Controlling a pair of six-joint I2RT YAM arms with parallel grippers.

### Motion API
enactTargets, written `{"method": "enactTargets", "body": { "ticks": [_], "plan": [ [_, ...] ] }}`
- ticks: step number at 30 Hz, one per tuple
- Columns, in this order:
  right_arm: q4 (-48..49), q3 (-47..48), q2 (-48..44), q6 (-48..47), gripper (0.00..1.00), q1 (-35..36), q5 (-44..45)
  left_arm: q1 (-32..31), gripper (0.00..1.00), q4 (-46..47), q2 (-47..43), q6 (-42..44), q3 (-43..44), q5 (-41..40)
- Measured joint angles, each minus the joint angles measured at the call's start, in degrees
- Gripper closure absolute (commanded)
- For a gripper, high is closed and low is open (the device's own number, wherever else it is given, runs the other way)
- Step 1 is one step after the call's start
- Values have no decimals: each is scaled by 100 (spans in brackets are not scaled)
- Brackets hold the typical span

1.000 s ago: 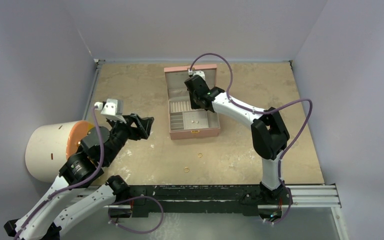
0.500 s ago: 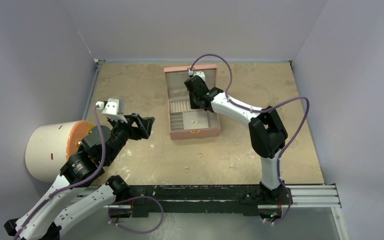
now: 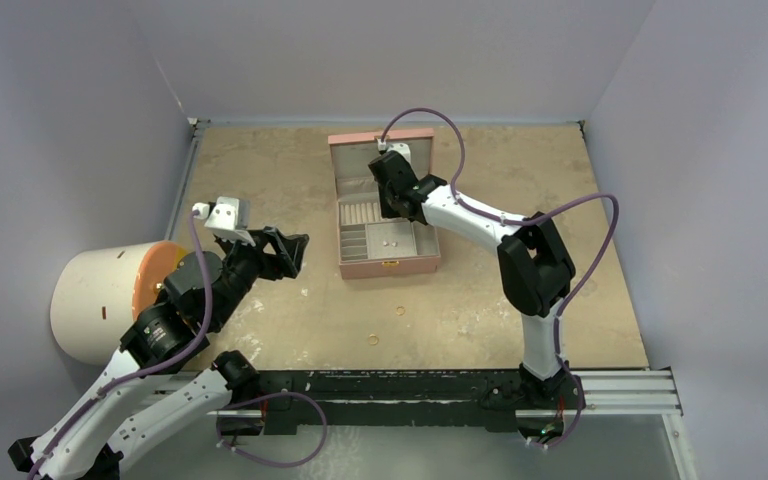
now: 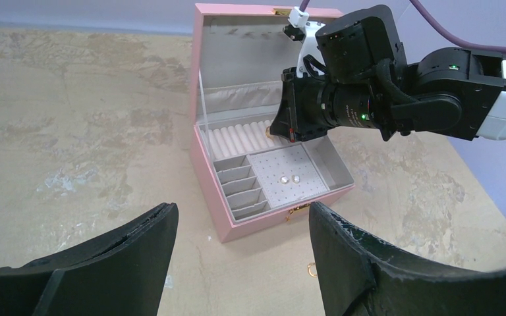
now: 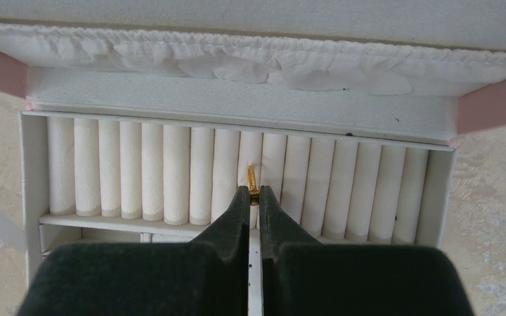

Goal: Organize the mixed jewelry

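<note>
My right gripper [image 5: 253, 192] is shut on a thin gold ring [image 5: 252, 179], held edge-on between two white ring rolls [image 5: 171, 174] of the open pink jewelry box [image 3: 388, 265]. It hangs over the box's back row [image 3: 384, 200]. Two small studs [image 4: 288, 178] sit on the box's dotted pad. Two gold rings lie on the table in front of the box, one nearer it [image 3: 399, 311] and one further forward [image 3: 372, 340]. One gold ring [image 4: 311, 269] shows beside my left gripper's right finger. My left gripper [image 4: 240, 227] is open and empty, raised left of the box.
A white cylinder with an orange top [image 3: 110, 295] stands at the left beside my left arm. The box lid [image 3: 380, 150] stands upright at the back. Grey walls close the table on three sides.
The right gripper has shifted slightly left over the ring rolls. The left arm has hardly moved.
</note>
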Motion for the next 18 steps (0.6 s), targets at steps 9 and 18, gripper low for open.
{"method": "enactTargets", "body": {
  "ticks": [9,18],
  "plan": [
    [-7,-11,-22,28,100,0,4,4,28,2,0,0,0,0],
    [-17,-57,-81,70,100,-7,17,11,28,2,0,2,0,0]
  ]
}}
